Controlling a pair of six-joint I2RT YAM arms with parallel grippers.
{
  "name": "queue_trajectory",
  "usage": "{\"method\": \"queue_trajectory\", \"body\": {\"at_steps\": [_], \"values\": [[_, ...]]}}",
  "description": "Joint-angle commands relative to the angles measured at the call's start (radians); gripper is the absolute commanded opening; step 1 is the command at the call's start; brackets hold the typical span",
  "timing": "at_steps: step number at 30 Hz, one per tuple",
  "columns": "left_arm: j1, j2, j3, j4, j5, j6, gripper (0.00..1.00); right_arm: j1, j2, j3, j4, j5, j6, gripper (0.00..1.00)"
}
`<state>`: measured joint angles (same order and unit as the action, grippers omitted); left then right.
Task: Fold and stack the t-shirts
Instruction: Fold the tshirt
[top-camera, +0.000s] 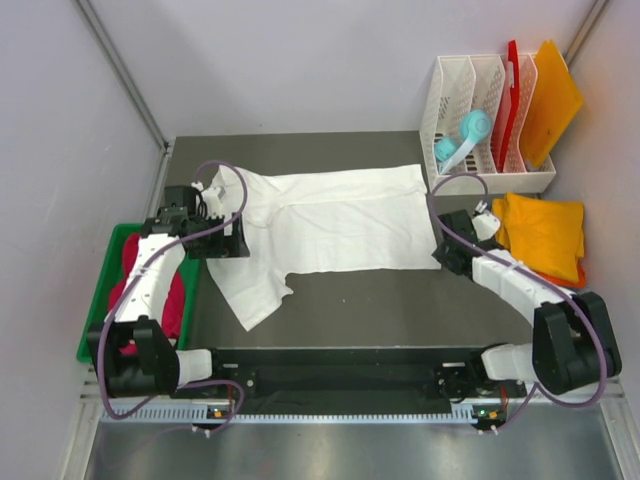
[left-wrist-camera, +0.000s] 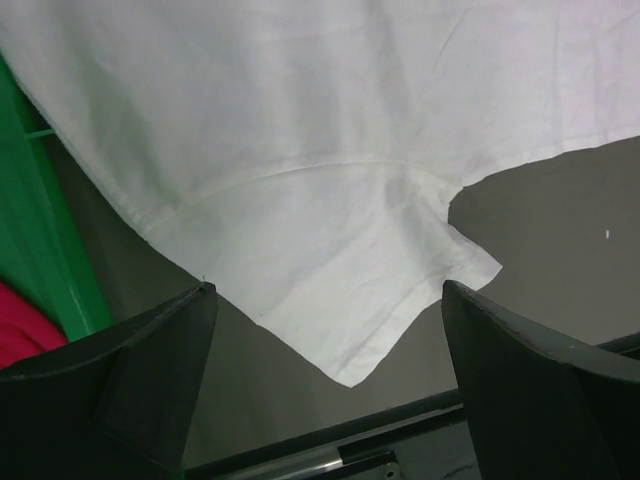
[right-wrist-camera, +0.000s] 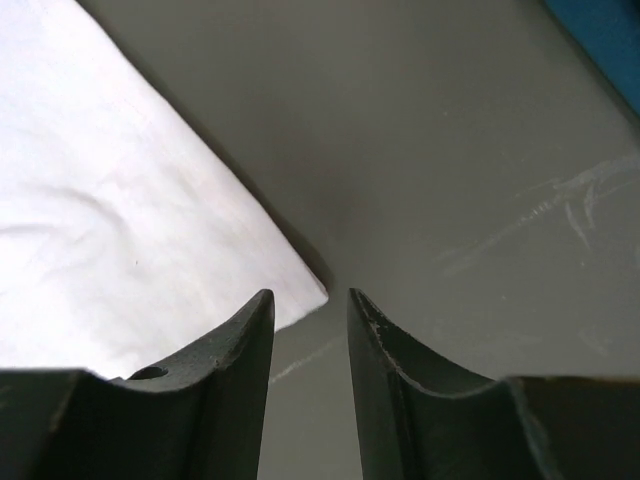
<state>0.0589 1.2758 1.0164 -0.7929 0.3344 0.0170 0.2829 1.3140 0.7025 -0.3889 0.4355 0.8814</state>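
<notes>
Step judged: white t-shirt (top-camera: 340, 225) laid flat mid-frame, folded in half. Left claw (left-wrist-camera: 327, 288) wide open, empty; right claw (right-wrist-camera: 308, 295) narrowly parted, empty, beside corner. Next: grip edges, fold.

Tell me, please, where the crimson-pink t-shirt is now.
In the top view, the crimson-pink t-shirt lies in the green bin on the left side, under the left arm, beside the white t-shirt.

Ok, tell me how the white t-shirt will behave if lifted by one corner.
The white t-shirt would probably sag limply: it lies flat with soft creases. Its edges look thin, so it is likely light. Pushed, it would probably bunch up rather than slide whole over the table.
</notes>
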Motion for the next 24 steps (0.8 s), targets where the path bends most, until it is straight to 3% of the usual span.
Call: {"method": "queue_trajectory", "body": {"at_steps": [1, 4, 5, 8, 14, 15, 19, 24], "values": [[0.008, -0.073, -0.008, 0.204, -0.174, -0.015, 0.99, 0.009, -0.136, -0.031, 0.063, -0.012, -0.059, 0.36], [0.033, -0.189, -0.188, 0.471, -0.254, 0.027, 0.99, 0.015, -0.240, -0.015, 0.077, -0.009, -0.143, 0.37], [0.035, -0.234, -0.243, 0.664, -0.255, 0.076, 0.99, 0.016, -0.254, -0.008, 0.078, -0.011, -0.171, 0.38], [0.036, -0.218, -0.424, 0.979, -0.224, 0.127, 0.99, 0.018, -0.280, 0.037, 0.059, -0.012, -0.264, 0.39], [0.033, -0.054, -0.582, 1.283, -0.062, 0.074, 0.99, 0.019, -0.277, 0.164, -0.051, 0.031, -0.346, 0.39], [0.033, -0.040, -0.637, 1.410, -0.072, 0.072, 0.99, 0.018, -0.283, 0.181, -0.071, 0.034, -0.343, 0.39], [0.033, 0.063, -0.661, 1.537, -0.086, 0.083, 0.99, 0.018, -0.331, 0.192, -0.105, 0.046, -0.326, 0.39], [0.033, 0.132, -0.668, 1.650, -0.095, -0.014, 0.99, 0.018, -0.348, 0.164, -0.140, 0.063, -0.302, 0.39]]}}
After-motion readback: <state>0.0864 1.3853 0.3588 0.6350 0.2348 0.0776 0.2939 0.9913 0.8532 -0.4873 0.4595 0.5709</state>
